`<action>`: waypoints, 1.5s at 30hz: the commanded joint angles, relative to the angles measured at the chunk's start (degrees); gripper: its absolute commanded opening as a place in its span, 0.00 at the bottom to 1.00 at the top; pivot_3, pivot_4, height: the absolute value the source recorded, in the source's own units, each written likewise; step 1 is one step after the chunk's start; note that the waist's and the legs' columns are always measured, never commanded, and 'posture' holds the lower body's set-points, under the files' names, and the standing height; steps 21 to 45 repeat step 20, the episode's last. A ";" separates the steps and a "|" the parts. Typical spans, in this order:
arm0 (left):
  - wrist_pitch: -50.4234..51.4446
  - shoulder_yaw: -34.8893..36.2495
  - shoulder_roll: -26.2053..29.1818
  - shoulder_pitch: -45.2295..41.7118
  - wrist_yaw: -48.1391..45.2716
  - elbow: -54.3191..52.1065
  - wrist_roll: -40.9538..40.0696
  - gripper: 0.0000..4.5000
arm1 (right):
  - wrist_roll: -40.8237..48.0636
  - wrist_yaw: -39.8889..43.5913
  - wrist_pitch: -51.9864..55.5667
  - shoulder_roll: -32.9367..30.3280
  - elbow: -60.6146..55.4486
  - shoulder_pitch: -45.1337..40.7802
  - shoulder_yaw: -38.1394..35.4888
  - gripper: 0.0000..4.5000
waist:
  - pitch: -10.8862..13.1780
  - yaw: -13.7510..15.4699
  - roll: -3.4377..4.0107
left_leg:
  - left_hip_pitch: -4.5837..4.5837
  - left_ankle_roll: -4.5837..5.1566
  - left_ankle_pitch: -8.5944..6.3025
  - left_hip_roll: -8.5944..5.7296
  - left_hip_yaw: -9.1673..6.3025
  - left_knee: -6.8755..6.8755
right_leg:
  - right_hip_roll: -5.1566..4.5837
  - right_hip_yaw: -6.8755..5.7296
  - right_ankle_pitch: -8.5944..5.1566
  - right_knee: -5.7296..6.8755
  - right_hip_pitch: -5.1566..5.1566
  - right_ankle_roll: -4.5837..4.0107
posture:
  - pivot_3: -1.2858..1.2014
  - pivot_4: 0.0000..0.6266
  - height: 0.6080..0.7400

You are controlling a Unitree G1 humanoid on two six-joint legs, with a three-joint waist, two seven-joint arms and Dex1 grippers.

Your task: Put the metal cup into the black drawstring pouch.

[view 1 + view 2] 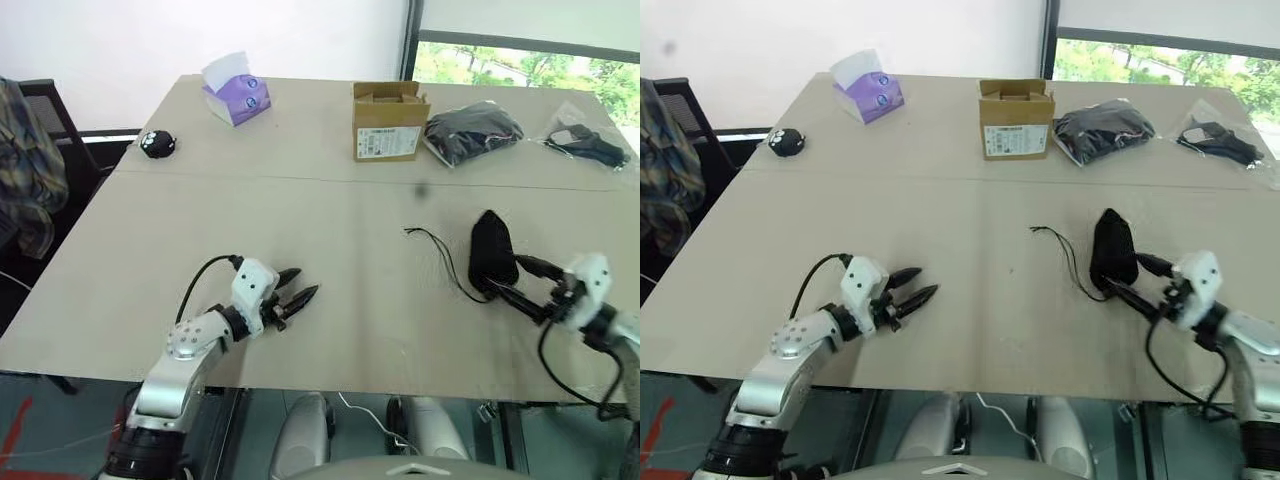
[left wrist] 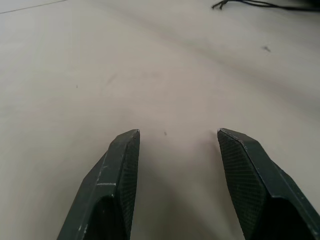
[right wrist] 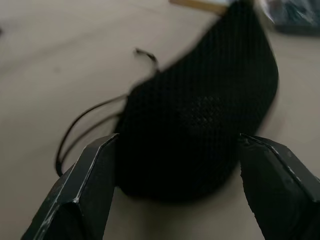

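Note:
The black drawstring pouch lies bulging on the table at the right, and its thin cord trails off to the left. The metal cup is hidden from view. My right gripper is open just at the pouch's near end. In the right wrist view its fingers stand wide apart with the pouch right ahead of them. My left gripper is open low over bare table at the front left, well away from the pouch, with nothing between its fingertips.
Along the far side stand a purple tissue box, a cardboard box, a black fabric bundle in clear plastic and another bagged black item. A round black toy sits far left. A chair with plaid cloth is beside the table.

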 commanded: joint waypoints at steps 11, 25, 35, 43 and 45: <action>-1.14 3.13 0.02 3.23 -0.48 -0.18 -1.39 0.55 | 1.49 12.16 -7.15 -4.93 9.52 0.86 -2.67 0.83 | -0.14 -0.54 0.22 | 0.17 0.00 0.00 0.00 0.06 -0.06 | 0.10 0.56 0.21 0.07 0.03 0.13 | 0.52 0.24 0.81; -3.05 3.49 0.91 4.94 -1.75 -0.05 -0.78 0.55 | 1.84 13.32 -9.96 -7.02 14.51 3.66 -5.62 0.83 | -0.14 -0.69 0.21 | 0.28 0.00 0.00 -0.01 0.17 -0.20 | 0.10 0.67 0.13 0.01 0.03 0.23 | 0.52 0.24 0.81; -3.05 3.49 0.91 4.94 -1.75 -0.05 -0.78 0.55 | 1.84 13.32 -9.96 -7.02 14.51 3.66 -5.62 0.83 | -0.14 -0.69 0.21 | 0.28 0.00 0.00 -0.01 0.17 -0.20 | 0.10 0.67 0.13 0.01 0.03 0.23 | 0.52 0.24 0.81; -3.05 3.49 0.91 4.94 -1.75 -0.05 -0.78 0.55 | 1.84 13.32 -9.96 -7.02 14.51 3.66 -5.62 0.83 | -0.14 -0.69 0.21 | 0.28 0.00 0.00 -0.01 0.17 -0.20 | 0.10 0.67 0.13 0.01 0.03 0.23 | 0.52 0.24 0.81; -3.05 3.49 0.91 4.94 -1.75 -0.05 -0.78 0.55 | 1.84 13.32 -9.96 -7.02 14.51 3.66 -5.62 0.83 | -0.14 -0.69 0.21 | 0.28 0.00 0.00 -0.01 0.17 -0.20 | 0.10 0.67 0.13 0.01 0.03 0.23 | 0.52 0.24 0.81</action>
